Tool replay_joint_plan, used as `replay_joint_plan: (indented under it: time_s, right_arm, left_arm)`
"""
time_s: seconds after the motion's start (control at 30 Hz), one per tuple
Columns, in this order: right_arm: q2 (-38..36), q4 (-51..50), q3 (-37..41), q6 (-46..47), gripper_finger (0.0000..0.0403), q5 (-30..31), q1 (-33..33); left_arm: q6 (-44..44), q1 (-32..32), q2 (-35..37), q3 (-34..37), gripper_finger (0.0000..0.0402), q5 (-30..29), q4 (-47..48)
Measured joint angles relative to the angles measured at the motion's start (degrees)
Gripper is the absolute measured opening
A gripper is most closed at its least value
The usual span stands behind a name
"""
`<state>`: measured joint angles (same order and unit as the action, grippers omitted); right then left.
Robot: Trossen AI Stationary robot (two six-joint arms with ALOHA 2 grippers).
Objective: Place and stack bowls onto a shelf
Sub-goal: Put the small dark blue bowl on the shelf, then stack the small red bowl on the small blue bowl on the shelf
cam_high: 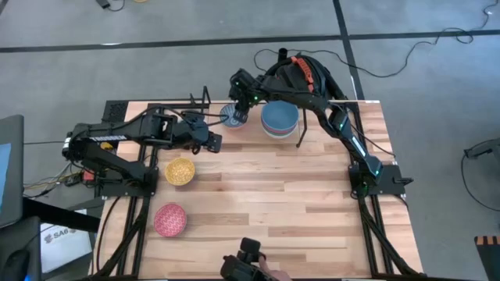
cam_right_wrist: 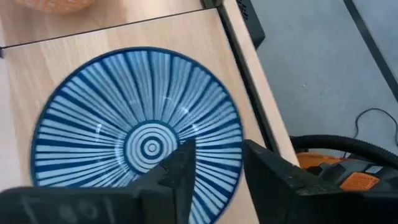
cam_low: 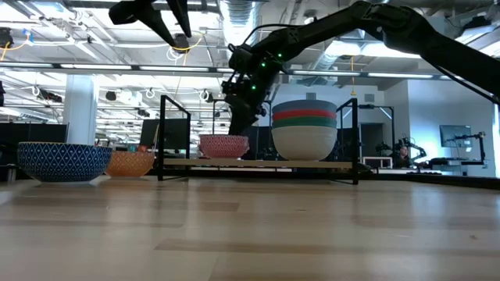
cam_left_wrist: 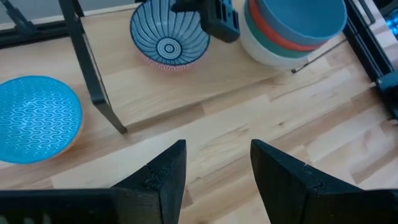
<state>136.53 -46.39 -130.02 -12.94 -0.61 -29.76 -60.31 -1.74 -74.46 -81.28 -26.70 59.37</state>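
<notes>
A blue-white striped bowl [cam_right_wrist: 140, 134] sits nested in a pink-rimmed bowl [cam_low: 224, 145] on the shelf [cam_low: 258, 163] at the table's far edge. Beside it on the shelf stands a stack [cam_low: 305, 129] of white, red, green and blue bowls. My right gripper [cam_right_wrist: 217, 168] is open and slants down over the striped bowl's rim, with one finger above its inside and the other outside it. My left gripper [cam_left_wrist: 217, 180] hangs open over bare table left of the middle. A light blue patterned bowl [cam_left_wrist: 34, 118] sits by the shelf's left post [cam_left_wrist: 93, 68].
A yellow bowl [cam_high: 180, 170] and a pink speckled bowl [cam_high: 169, 219] lie on the table's left half, near the left arm's base. The shelf's upright posts [cam_low: 357, 136] stand on both sides of the bowls. The table's middle and right [cam_high: 297, 195] are bare wood.
</notes>
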Motion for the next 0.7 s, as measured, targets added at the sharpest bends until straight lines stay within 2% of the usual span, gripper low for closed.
replay_joint_plan:
  time_s: [0.27,0.47,0.6,0.7]
  right_arm:
    - [-4.2,3.1,0.1,-0.9,0.0184,4.1,-0.4]
    - [-11.8,1.8,0.1,1.2,0.0178,-1.7,1.5]
    - [-15.1,0.0,-0.1,9.2,0.0173,-6.0,5.6]
    - [-15.4,-1.0,-0.1,14.4,0.0171,-6.2,10.3]
  left_arm:
    - [-1.9,4.2,0.0,0.0,0.0163,1.9,3.4]
    - [-6.5,11.8,0.0,0.0,0.0163,-1.4,11.2]
    - [-10.3,18.5,0.4,0.0,0.0163,-2.3,17.1]
    - [-15.1,25.1,0.4,0.0,0.0163,-3.4,22.1]
